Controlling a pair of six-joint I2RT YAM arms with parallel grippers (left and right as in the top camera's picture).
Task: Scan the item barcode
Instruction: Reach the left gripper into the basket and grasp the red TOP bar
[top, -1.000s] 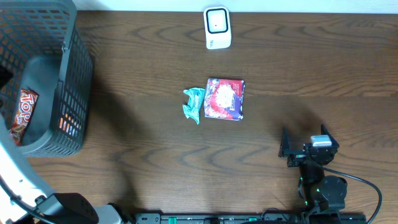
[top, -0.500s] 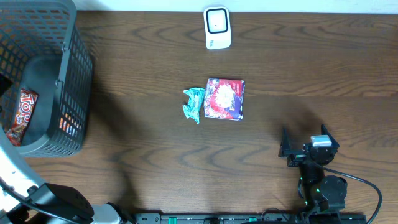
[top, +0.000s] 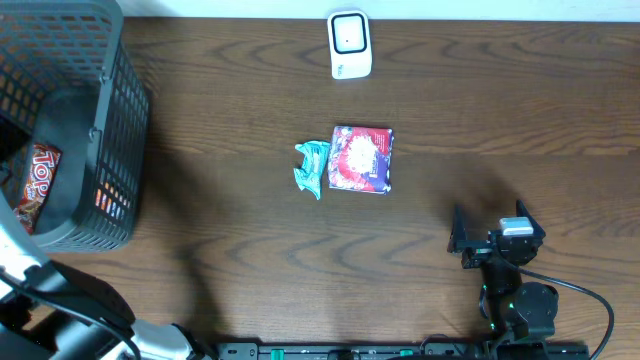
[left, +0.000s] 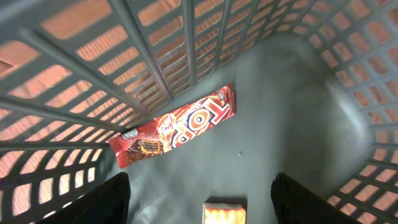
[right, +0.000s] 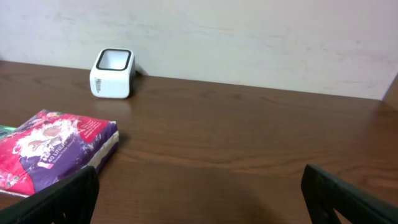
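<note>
Red snack bar (left: 174, 127) printed with "TOP" in big white letters lies flat on the grey floor of the dark mesh basket (top: 125, 150), close against one slatted wall and slanting across the left wrist view. The smaller print on its wrapper is too fine to read. From overhead the bar (top: 35, 185) shows at the basket's left side, and the basket stands at the far left end of the brown wooden bench (top: 230, 250). The left tool (left: 199, 180) hangs inside the basket above the bar, its two fingers set well apart with nothing gripped. A small orange and white packet (left: 224, 211) lies on the basket floor below, cut off by the frame edge. Out on the bench, a red and purple pouch (top: 361, 158) lies flat near the middle with a crumpled teal wrapper (top: 312, 168) just beside its left edge. The pouch's lettering cannot be made out. A white scanner (top: 350, 45) with a dark window stands at the far edge. The right tool (top: 488, 215) sits near the front right, spread wide and empty.
</note>
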